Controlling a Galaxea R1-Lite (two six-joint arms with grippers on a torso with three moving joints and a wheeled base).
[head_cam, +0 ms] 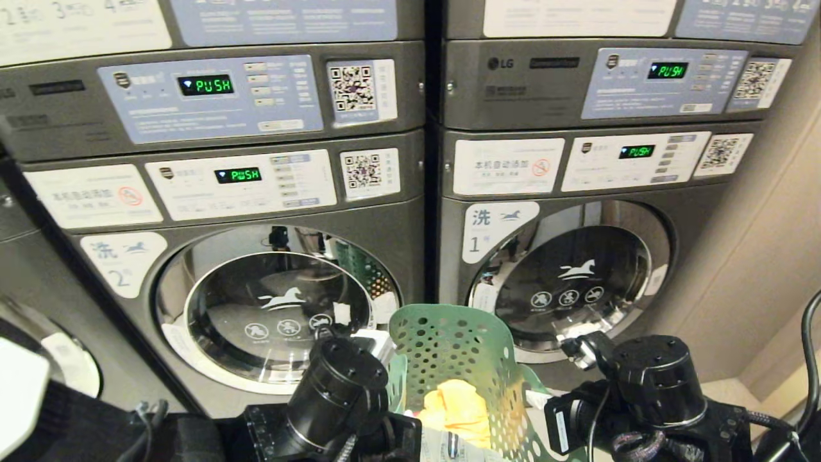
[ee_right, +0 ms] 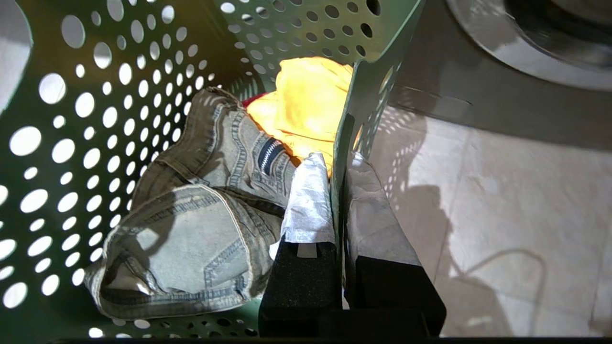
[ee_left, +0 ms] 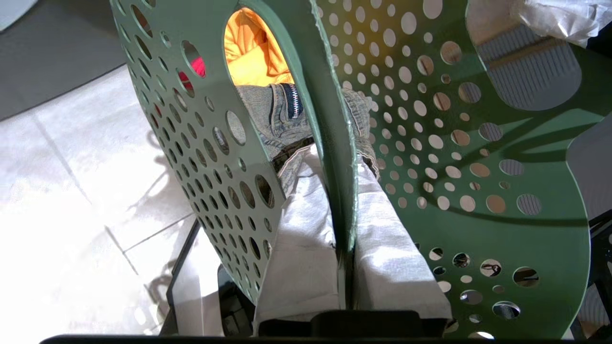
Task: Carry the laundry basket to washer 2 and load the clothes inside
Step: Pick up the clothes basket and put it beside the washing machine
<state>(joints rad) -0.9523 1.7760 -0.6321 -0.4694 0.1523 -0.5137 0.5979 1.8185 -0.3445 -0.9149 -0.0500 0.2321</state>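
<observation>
The laundry basket (head_cam: 449,346), green with round holes, hangs low between my two arms in front of the machines. Washer 2 (head_cam: 276,308), its round door shut, stands ahead to the left with its label (head_cam: 122,263) beside the door. My left gripper (ee_left: 337,162), fingers wrapped in white cloth, is shut on the laundry basket's wall (ee_left: 478,157). My right gripper (ee_right: 337,160) is shut on the opposite wall (ee_right: 119,71), one finger inside and one outside. The clothes lie inside: grey jeans (ee_right: 201,210), a yellow cloth (ee_right: 306,100) and a bit of red cloth (ee_left: 198,67).
Washer 1 (head_cam: 571,282), door shut, stands directly right of washer 2. Further machines are stacked above both. A beige wall (head_cam: 757,256) closes the right side. Pale floor tiles (ee_left: 71,191) lie under the basket. A black cable (head_cam: 811,359) loops at the far right.
</observation>
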